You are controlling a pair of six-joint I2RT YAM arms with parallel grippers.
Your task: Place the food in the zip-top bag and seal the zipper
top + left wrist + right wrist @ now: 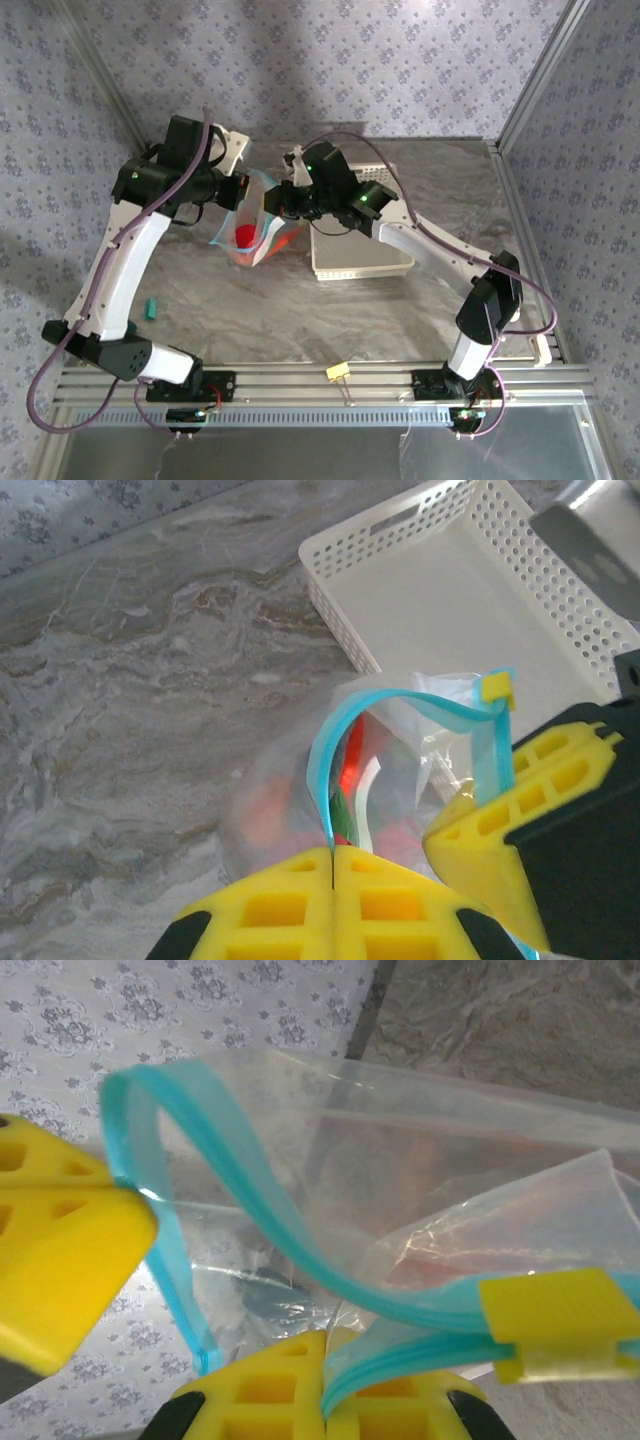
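Left gripper [332,875]: clenched, jaws flat together on the zipper [400,694], pinching the blue strip where it runs into the seam between them. Right gripper [325,1385]: likewise clamped on the same strip, on the opposite lip of the mouth.

Zip-top bag [256,238] hangs between and below the two grippers. Whether its bottom rests on the table, cannot tell. Food [349,765] sits inside, under the mouth; red and green pieces show through the film, straight ahead of the left gripper.

Key relation: the zipper's long axis runs crosswise to the line between the grippers, but slack. The strip bows up and away from the left gripper in a loop, lips parted, mouth not closed. Yellow slider [556,1312] rides on the strip just beside the right gripper, on the side away from the left gripper.

Judgement: right arm is nearer the slider, and the left gripper serves as anchor. Sealing likely needs the strip drawn straight along that axis, lips together, then a run toward the other end of the mouth. White basket [360,262] lies beyond the bag from the left gripper, just beside it.
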